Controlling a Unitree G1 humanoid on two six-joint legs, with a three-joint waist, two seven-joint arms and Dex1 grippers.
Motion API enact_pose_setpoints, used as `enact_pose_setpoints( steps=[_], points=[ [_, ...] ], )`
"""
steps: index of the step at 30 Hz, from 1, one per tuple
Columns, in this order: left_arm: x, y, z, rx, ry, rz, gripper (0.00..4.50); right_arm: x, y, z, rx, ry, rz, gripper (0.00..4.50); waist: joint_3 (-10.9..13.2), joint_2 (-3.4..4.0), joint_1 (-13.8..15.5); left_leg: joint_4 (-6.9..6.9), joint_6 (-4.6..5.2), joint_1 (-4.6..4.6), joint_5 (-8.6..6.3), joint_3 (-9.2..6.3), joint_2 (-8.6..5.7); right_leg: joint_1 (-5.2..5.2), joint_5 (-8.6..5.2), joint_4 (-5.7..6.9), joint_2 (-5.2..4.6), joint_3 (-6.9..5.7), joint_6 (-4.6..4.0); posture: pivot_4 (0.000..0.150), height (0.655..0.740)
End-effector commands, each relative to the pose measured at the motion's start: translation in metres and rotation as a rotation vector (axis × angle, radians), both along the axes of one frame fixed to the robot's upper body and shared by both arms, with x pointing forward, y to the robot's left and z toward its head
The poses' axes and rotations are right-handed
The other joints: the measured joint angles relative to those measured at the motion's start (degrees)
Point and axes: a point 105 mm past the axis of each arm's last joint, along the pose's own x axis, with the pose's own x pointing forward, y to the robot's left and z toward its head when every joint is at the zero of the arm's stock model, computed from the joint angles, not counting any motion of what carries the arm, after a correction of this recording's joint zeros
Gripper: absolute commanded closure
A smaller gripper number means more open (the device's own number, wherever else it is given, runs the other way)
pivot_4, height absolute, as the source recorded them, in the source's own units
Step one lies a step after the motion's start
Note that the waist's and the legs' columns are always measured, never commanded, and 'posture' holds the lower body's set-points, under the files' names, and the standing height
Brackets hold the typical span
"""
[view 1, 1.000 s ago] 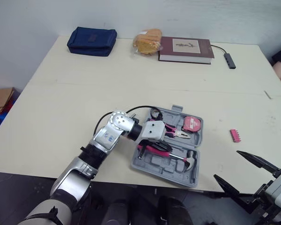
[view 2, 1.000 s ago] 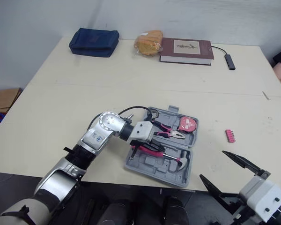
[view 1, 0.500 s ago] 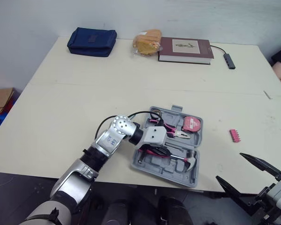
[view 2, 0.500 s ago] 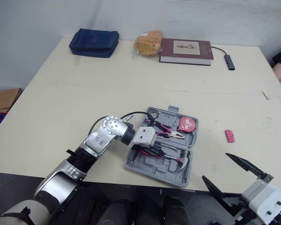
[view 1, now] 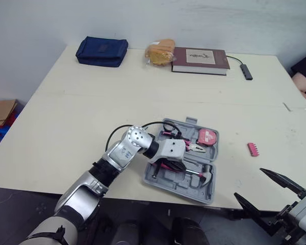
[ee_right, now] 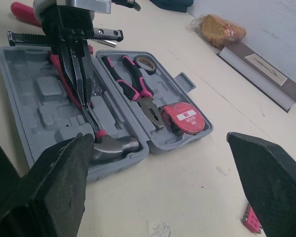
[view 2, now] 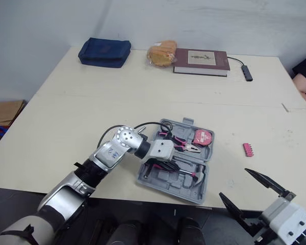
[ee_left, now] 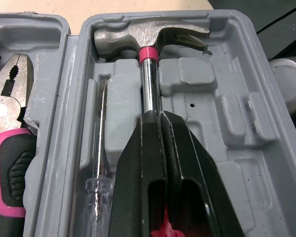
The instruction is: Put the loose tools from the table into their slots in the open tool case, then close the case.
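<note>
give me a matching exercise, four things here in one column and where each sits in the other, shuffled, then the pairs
1. steel-headed hammer with pink collar
2. round red tape measure
3. small pink ridged strip
4. dark blue fabric pouch

a. loose on the cream table, right of the grey plastic tool case
b. far left corner of the table
c. case half beside the pink-handled pliers
d. case half beside the clear-handled screwdriver

Pairs: 1-d, 2-c, 3-a, 4-b
</note>
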Motion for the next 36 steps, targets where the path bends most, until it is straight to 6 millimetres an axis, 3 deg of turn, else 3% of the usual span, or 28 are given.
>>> enact_pose_setpoints(
  steps=[1,5,8,12,14,16,19,27,32,36],
  points=[
    [0.004,0.036,-0.06,0.275,0.071,0.121,4.47,-0.002,0.001,0.003,0.001,-0.024,-0.003,0.0,-0.24,-0.01,0.0,0.0,0.0,0.08,-0.03,0.0,0.01,0.05,-0.02,-0.02,-0.01,0.01,-0.03,0.15,0.74],
    [0.002,0.037,-0.064,0.258,0.087,0.121,4.47,-0.001,0.0,0.002,0.003,-0.027,-0.007,0.0,-0.73,0.08,-0.2,-0.2,0.35,0.78,-0.64,-0.01,0.28,0.99,-0.1,-0.4,-0.18,-0.02,-0.16,0.15,0.74],
    [0.002,0.027,-0.054,0.154,0.067,0.098,4.47,0.0,-0.001,0.001,0.005,-0.028,-0.008,0.0,-0.91,0.21,-0.21,-0.22,0.34,0.93,-0.74,-0.04,0.38,1.02,-0.12,-0.47,-0.18,-0.02,-0.2,0.15,0.74],
    [0.005,0.001,-0.005,-0.183,0.008,0.037,4.47,0.0,-0.002,0.0,0.004,-0.03,-0.009,0.0,-0.83,0.37,-0.17,-0.21,0.32,0.9,-0.72,-0.04,0.36,0.84,-0.11,-0.47,-0.25,-0.02,-0.2,0.15,0.74],
    [0.006,0.003,0.034,-0.362,0.003,-0.001,4.47,-0.001,-0.008,-0.002,-0.002,-0.026,-0.016,0.0,-0.49,0.45,0.03,-0.2,0.2,0.76,-0.62,-0.07,0.34,0.7,-0.1,-0.47,-0.26,-0.07,-0.19,0.15,0.74],
    [0.002,0.022,0.06,-0.454,-0.006,-0.064,4.47,-0.005,-0.017,-0.004,-0.02,-0.023,-0.03,0.0,0.06,0.54,-0.1,-0.2,0.11,0.68,-0.57,-0.07,0.34,0.65,-0.1,-0.47,-0.27,-0.1,-0.19,0.15,0.74],
    [0.001,0.048,0.079,-0.556,0.004,-0.07,3.65,-0.008,-0.025,0.0,-0.03,-0.066,-0.047,0.0,0.17,0.8,-0.66,-0.2,-0.15,0.6,-0.46,-0.05,0.38,0.56,-0.16,-0.47,-0.26,-0.28,-0.28,0.15,0.74],
    [0.037,0.149,0.077,-0.58,-0.106,0.352,0.1,-0.023,-0.061,-0.007,-0.081,-0.095,-0.16,0.0,0.47,0.71,-1.56,-0.23,-0.14,0.66,-0.48,-0.05,0.37,0.72,-0.15,-0.56,-0.05,-0.39,-0.23,0.15,0.74],
    [0.056,0.25,0.074,-0.582,-0.165,0.823,0.1,-0.039,-0.091,-0.026,-0.084,-0.088,-0.283,0.0,0.6,0.65,-1.59,-0.28,-0.17,0.72,-0.53,-0.09,0.37,0.69,-0.12,-0.51,-0.19,-0.29,-0.17,0.15,0.74],
    [0.036,0.306,0.05,-0.479,-0.185,0.993,0.1,-0.05,-0.107,-0.042,-0.085,-0.063,-0.352,0.0,0.82,0.9,-1.97,-0.43,-0.33,0.74,-0.63,-0.06,0.42,0.6,-0.18,-0.52,-0.22,-0.3,-0.27,0.15,0.74]
  ],
)
